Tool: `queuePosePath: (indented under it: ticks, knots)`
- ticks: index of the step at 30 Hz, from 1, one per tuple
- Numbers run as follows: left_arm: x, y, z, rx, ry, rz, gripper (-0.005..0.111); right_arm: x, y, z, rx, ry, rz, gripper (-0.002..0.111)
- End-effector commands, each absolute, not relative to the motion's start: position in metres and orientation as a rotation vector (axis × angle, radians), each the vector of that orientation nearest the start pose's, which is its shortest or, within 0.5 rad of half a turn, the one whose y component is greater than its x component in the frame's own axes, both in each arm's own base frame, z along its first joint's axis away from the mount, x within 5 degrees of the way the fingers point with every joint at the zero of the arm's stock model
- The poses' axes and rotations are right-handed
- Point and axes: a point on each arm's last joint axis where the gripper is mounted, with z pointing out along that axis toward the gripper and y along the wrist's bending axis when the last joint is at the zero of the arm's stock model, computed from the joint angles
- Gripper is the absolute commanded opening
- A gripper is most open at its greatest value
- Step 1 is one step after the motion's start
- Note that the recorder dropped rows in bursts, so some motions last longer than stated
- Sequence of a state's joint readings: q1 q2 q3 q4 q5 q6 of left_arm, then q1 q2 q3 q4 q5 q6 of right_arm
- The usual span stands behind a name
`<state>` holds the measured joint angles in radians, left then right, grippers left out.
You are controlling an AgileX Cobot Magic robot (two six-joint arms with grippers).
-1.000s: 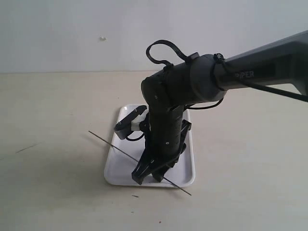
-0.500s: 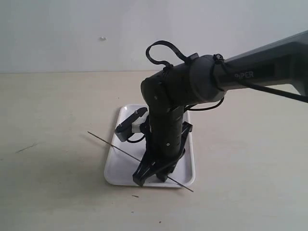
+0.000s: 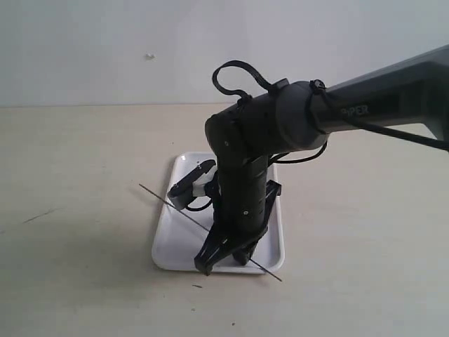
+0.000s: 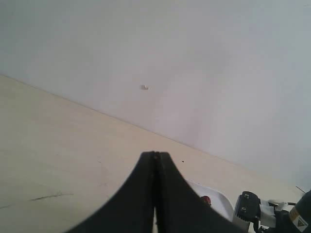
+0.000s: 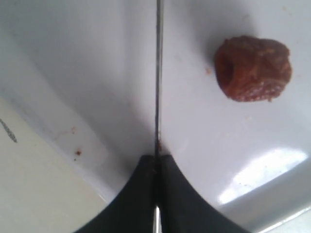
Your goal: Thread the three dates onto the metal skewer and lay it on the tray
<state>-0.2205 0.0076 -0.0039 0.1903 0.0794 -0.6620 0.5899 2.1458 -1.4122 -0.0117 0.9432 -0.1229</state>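
One metal skewer (image 3: 168, 204) pinched in my right fingers (image 5: 143, 194), over the tray (image 3: 163, 242).
Thin, stiff and slick, it will likely swivel, so I grip it nearer one end, fingers closed on it. A wrinkled date (image 5: 252, 68) lies on the tray beside it, probably soft enough to pierce but apt to roll. My left fingers (image 4: 141, 194) are pressed together, holding nothing.

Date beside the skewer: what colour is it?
The date is reddish-brown, clearest in the right wrist view.
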Motion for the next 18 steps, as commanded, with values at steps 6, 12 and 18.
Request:
queuePosePath:
  ticks: [6, 12, 18]
  knots:
    - [0.056, -0.011, 0.206, -0.217, 1.578, -0.533, 0.0, 0.325, 0.219, 0.165, -1.08, 2.859, 0.031, 0.0]
    - [0.056, -0.011, 0.206, -0.217, 1.578, -0.533, 0.0, 0.314, 0.212, 0.216, -1.004, 2.793, 0.079, 0.0]
    - [0.056, -0.011, 0.206, -0.217, 1.578, -0.533, 0.0, 0.288, 0.199, 0.233, -0.992, 2.842, 0.126, 0.0]
